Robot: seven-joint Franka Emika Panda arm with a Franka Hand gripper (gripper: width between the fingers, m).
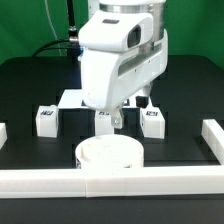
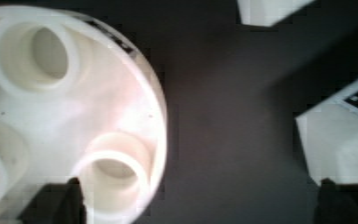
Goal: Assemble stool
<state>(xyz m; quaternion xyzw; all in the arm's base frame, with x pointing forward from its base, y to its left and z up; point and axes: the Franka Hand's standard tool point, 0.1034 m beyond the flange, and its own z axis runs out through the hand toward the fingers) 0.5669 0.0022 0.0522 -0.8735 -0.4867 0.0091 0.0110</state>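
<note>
End effector, jaws apart, above seat rim.

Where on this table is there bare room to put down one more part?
Bare table lies on either side of the seat, up to the side rails. Behind the seat it is crowded: three legs stand in a row there, and the gripper hangs over them.

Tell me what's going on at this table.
A Panda arm hangs low over the stool parts, its jaws open and holding nothing. The round seat lies sockets up by the front rail. Three legs stand loose in a row behind it. None is fitted yet.
</note>
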